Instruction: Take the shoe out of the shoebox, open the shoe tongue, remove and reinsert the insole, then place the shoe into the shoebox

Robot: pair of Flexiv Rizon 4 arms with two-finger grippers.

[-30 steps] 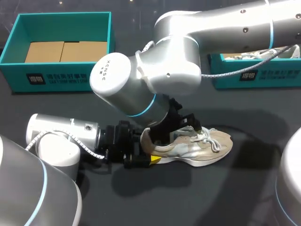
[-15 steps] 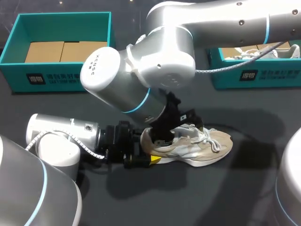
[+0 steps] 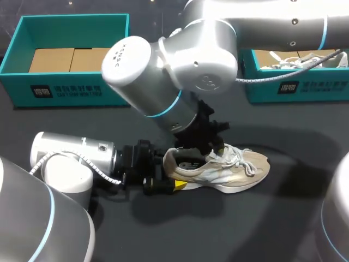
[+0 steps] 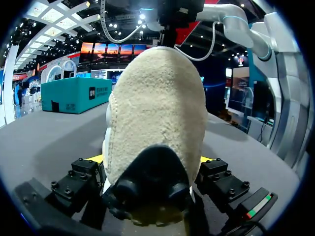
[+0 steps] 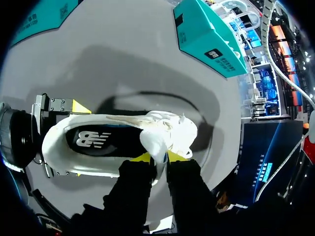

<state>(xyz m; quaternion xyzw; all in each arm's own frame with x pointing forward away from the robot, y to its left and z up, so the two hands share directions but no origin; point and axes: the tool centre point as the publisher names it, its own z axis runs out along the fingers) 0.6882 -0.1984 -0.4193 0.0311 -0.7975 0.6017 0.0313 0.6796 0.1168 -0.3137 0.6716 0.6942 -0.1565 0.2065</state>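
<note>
You can make out white print on a black label on the teal shoebox [image 3: 71, 82], and a white logo on the dark insole [image 5: 93, 139], which your right wrist view looks down onto. Your left arm lies low along the table [image 3: 283, 218], with the left gripper [image 3: 163, 183] clamped on the heel of the shoe [image 3: 234, 170], which stands on its sole outside the box. Your right arm hangs over the shoe, and the right gripper [image 5: 158, 157], its fingertips nearly together, pinches the white tongue [image 5: 160, 140].
</note>
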